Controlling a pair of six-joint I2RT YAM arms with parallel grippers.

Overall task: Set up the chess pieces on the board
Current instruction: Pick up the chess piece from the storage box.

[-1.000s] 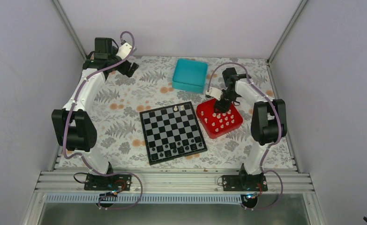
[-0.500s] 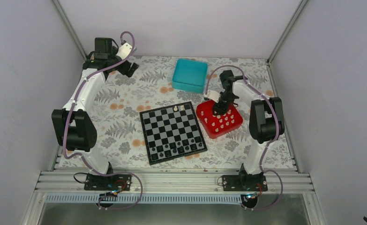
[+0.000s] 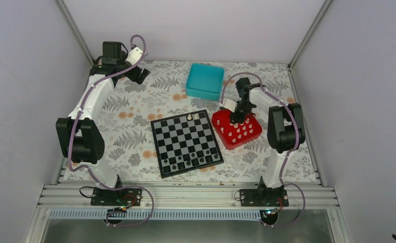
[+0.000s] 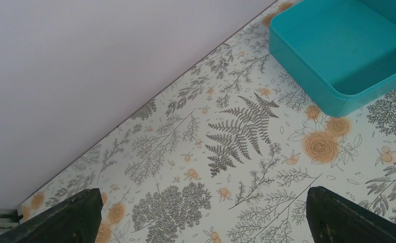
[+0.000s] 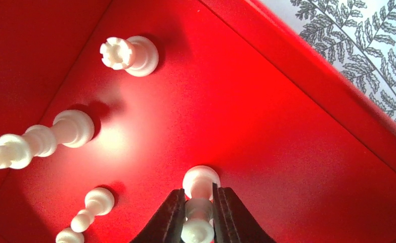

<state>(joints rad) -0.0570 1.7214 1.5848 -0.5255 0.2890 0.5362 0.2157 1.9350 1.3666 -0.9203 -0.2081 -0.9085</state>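
The board (image 3: 186,137) lies mid-table, with two white pieces (image 3: 192,116) on its far row and dark pieces (image 3: 190,161) along its near rows. Several white chess pieces stand in the red tray (image 3: 247,141) to its right. My right gripper (image 3: 234,121) is down in the tray's far corner. In the right wrist view it (image 5: 199,192) is shut on a white bishop (image 5: 202,180), whose base rests on the red tray floor (image 5: 276,131). My left gripper (image 3: 140,75) hangs open at the back left, its fingers (image 4: 74,217) wide apart over the floral cloth.
A teal box (image 3: 205,81) (image 4: 347,45) sits behind the board. In the tray near the held bishop stand a rook (image 5: 130,54), a tall piece (image 5: 39,142) and a pawn (image 5: 97,202). White walls close in the table's back and sides.
My right gripper dropped lower into the red tray and closed its jaws around a white bishop. The left arm has not moved.
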